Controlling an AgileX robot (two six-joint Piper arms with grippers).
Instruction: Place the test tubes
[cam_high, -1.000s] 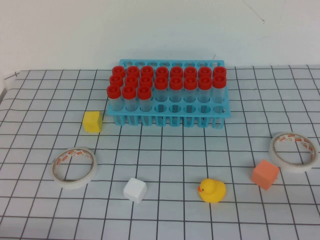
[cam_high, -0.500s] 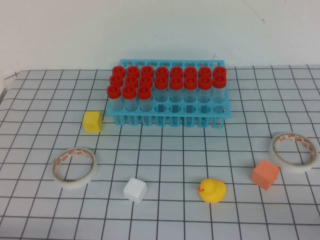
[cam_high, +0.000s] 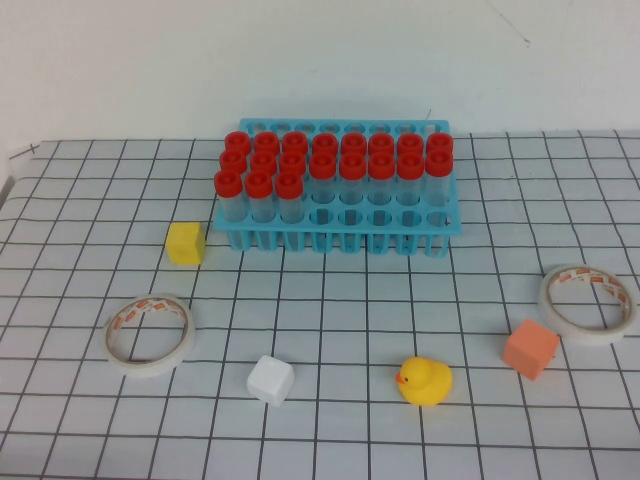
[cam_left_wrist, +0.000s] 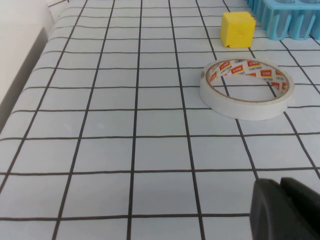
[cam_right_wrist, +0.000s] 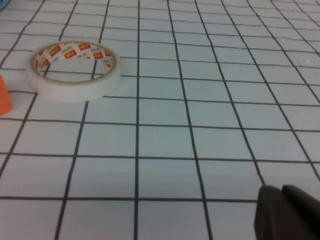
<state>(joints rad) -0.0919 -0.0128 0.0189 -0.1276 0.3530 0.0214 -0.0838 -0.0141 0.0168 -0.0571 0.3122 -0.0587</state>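
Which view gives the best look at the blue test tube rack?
The high view: the whole blue rack and its red-capped tubes show there. The left wrist view catches only one corner; the right wrist view shows just a sliver. The left gripper and right gripper, both shut, hang over the table, outside the high view.

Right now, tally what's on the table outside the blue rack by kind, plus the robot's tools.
Tape rolls: 2
Cubes: 3, yellow, white, orange
Rubber duck: 1
Tools: 2, both shut; left tool near left roll, right tool near right roll
Total: 8
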